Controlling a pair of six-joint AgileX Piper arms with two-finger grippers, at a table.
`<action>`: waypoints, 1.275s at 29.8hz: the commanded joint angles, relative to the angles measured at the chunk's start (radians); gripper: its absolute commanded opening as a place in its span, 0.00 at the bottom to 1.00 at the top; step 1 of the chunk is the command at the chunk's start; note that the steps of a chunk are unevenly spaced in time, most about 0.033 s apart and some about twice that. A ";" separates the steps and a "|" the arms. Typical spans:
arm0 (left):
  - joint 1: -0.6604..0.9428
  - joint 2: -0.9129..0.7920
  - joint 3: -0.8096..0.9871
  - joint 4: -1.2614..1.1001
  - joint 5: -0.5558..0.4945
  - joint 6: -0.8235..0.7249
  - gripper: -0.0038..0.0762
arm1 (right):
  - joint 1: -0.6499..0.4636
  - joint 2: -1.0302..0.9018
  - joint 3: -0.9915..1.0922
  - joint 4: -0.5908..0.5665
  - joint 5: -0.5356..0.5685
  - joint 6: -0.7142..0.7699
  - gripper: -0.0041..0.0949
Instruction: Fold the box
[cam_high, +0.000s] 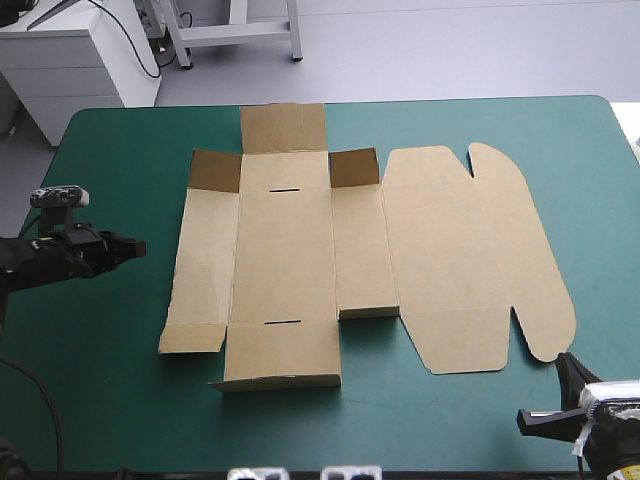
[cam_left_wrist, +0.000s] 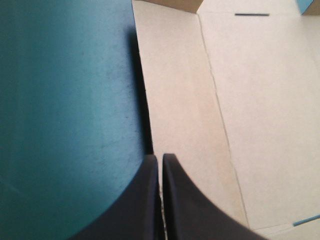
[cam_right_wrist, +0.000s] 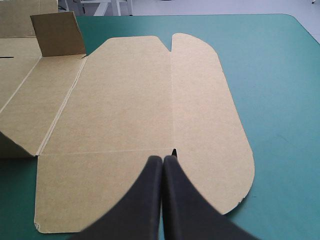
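Observation:
The brown box (cam_high: 300, 250) lies as a cut sheet in the middle of the table. Its side panels and rounded lid (cam_high: 470, 250) are flat, and three small flaps along the far side stand up. My left gripper (cam_high: 138, 246) hovers to the left of the sheet, shut and holding nothing. In the left wrist view its tip (cam_left_wrist: 160, 157) points at the left panel's outer edge (cam_left_wrist: 145, 100). My right gripper (cam_high: 562, 362) is at the near right corner, shut and holding nothing. In the right wrist view its tip (cam_right_wrist: 163, 158) sits over the lid's near edge (cam_right_wrist: 130, 100).
Teal-green cover (cam_high: 110, 370) shows all round the sheet, widest on the left and along the front edge. A narrower strip of cover (cam_high: 590, 180) runs down the right side, by the lid's rounded tabs.

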 joint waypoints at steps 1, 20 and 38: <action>0.061 0.074 -0.077 -0.171 0.094 0.042 0.07 | -0.005 -0.023 -0.023 0.006 -0.074 -0.003 0.02; 0.068 0.469 -0.202 -0.181 0.417 -0.147 0.07 | -0.005 -0.023 -0.023 0.006 -0.074 -0.003 0.02; -0.013 0.485 -0.201 -0.005 0.371 -0.211 0.73 | -0.005 -0.023 -0.023 0.006 -0.074 -0.003 0.02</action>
